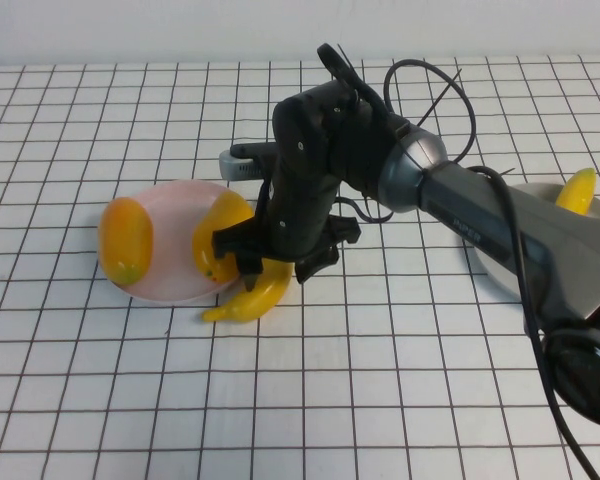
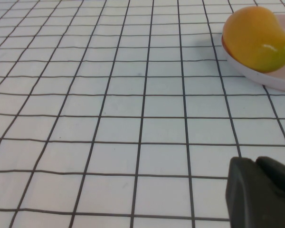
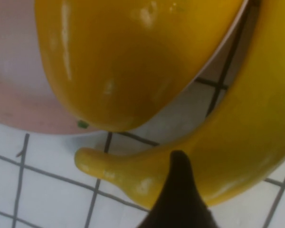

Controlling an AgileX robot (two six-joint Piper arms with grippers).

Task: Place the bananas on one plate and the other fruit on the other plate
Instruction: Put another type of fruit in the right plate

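Observation:
The pale pink plate (image 1: 175, 285) holds two orange-yellow mango-like fruits, one at its left (image 1: 126, 240) and one at its right (image 1: 220, 225). One banana (image 1: 248, 300) lies on the table against the plate's near right rim. My right gripper (image 1: 275, 268) hangs open just over this banana, its fingers on either side. In the right wrist view one dark finger (image 3: 179, 190) stands in front of the banana (image 3: 247, 142), below the right fruit (image 3: 133, 57). The second banana (image 1: 580, 190) lies on the grey plate (image 1: 488, 268), largely hidden by my right arm. My left gripper (image 2: 261, 194) is shut and empty, away from the left fruit (image 2: 256, 38).
A white cloth with a black grid covers the table. The right arm's cables loop above the wrist (image 1: 430, 80). The pink plate's rim (image 2: 275, 78) shows in the left wrist view, with bare cloth in front of it.

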